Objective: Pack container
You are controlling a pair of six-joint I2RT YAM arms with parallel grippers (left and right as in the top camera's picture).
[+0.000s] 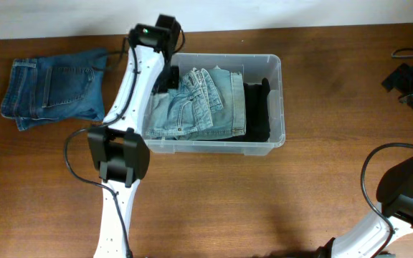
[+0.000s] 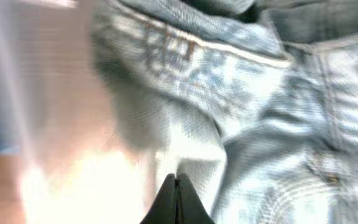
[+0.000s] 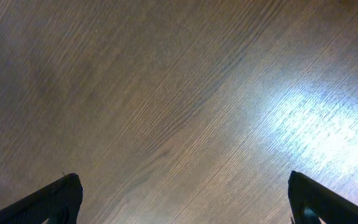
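Container holds pale jeans, left pincer clenched touching them (right pincer spread wide)

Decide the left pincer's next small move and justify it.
Probably open the left pincer and lift clear: its tips are shut against the folded pale-blue denim jeans, which already lie inside the clear plastic rectangular container, while folded dark-blue jeans wait outside.

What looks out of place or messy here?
The light jeans lie rumpled and skewed in the container, unlike the darker jeans folded neatly outside on the table. Nothing looks spilled or damaged.
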